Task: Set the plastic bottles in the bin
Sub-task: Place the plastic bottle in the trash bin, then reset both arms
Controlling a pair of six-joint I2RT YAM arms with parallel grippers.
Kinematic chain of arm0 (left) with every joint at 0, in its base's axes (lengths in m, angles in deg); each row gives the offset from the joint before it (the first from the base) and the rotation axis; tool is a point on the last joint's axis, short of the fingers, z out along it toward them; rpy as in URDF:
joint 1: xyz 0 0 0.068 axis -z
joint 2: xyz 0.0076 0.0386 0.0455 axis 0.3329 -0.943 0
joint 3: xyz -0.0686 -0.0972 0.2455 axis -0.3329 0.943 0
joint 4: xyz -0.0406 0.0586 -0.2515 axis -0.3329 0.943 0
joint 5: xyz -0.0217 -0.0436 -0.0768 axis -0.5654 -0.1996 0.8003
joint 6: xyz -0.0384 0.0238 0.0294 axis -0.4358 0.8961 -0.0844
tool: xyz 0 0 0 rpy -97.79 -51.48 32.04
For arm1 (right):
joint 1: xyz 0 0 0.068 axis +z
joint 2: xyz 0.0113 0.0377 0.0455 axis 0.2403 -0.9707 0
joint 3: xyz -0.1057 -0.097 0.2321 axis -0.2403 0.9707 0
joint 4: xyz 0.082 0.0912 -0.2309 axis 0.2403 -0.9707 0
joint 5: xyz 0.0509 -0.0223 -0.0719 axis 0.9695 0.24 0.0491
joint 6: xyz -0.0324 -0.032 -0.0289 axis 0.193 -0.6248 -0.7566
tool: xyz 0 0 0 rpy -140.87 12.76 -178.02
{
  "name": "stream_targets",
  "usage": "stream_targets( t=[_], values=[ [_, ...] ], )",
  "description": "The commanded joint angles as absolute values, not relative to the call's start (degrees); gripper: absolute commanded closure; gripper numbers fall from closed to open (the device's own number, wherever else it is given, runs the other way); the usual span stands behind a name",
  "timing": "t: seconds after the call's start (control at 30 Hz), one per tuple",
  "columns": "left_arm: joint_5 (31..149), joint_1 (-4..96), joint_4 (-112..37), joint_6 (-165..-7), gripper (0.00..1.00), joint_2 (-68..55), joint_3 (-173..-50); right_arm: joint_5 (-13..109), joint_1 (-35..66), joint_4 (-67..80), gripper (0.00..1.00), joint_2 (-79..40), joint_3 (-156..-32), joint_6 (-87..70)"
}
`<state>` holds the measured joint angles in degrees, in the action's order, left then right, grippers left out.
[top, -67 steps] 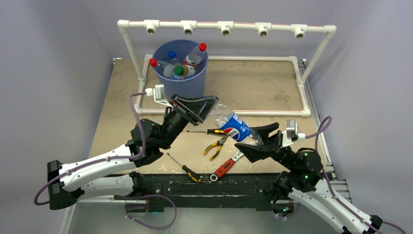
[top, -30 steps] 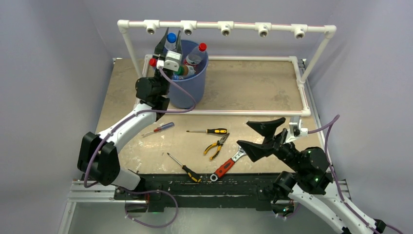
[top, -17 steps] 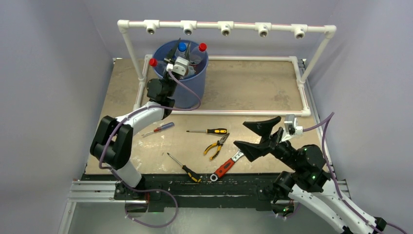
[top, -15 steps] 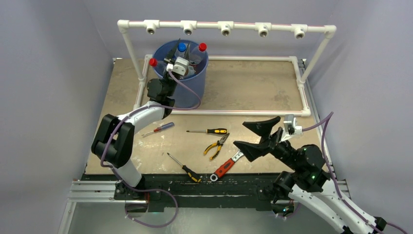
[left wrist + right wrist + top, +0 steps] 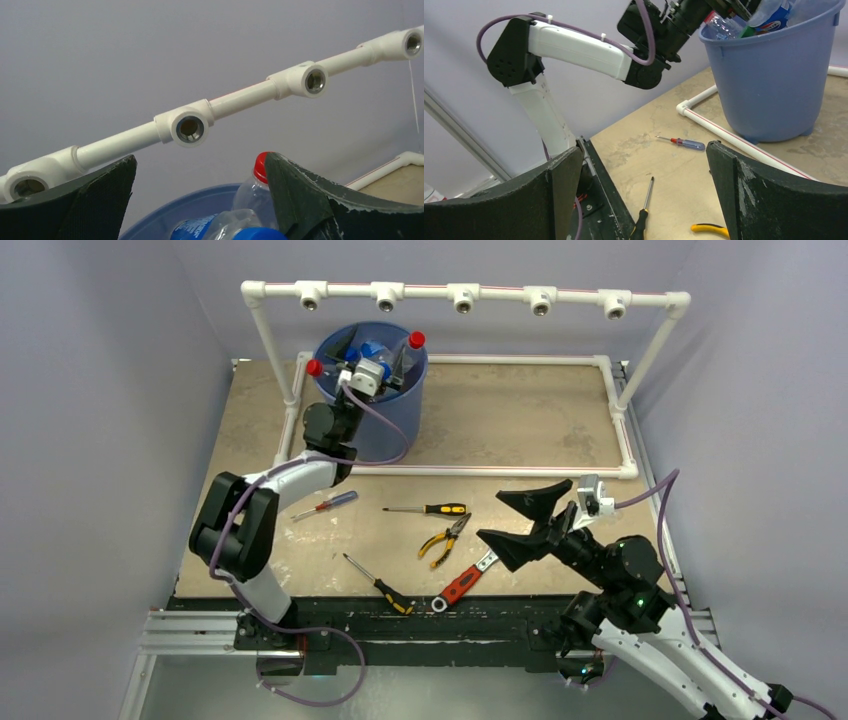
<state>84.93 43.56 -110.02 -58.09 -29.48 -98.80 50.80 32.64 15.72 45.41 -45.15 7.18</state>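
The blue bin stands at the back left of the table with several plastic bottles in it. Two red caps poke above its rim. My left gripper hangs open right over the bin's mouth. In the left wrist view, a blue-capped bottle with a blue label lies loose below the spread fingers, beside a clear red-capped bottle. My right gripper is open and empty over the front right of the table, far from the bin.
A white pipe frame arches over and around the bin. Tools lie at the front: a red-and-blue screwdriver, a black-and-yellow screwdriver, pliers, a red-handled wrench and another screwdriver.
My left gripper, which held the blue-capped bottle upright over the bin, has opened, and the bottle has dropped in among the others. The right arm has barely shifted.
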Motion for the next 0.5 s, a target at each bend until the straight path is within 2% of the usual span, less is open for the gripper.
stream_targets(
  t=[0.0,0.17,0.3,0.47],
  values=[
    [86.3,43.8,-107.6,-61.4,0.01,-20.6,-99.3,50.5,32.8,16.7,0.01,45.9,-46.0,6.1],
    [83.8,45.3,-97.9,-62.4,0.01,-10.6,-99.9,50.3,32.8,16.8,0.01,46.1,-46.3,6.0],
    [75.6,46.0,-86.6,-67.6,0.01,-1.2,-100.2,49.5,32.8,17.1,0.01,46.5,-46.2,6.3],
    [66.9,46.0,-57.3,-80.2,0.01,8.8,-105.0,44.9,32.8,16.9,0.01,47.1,-46.4,7.1]
  ],
)
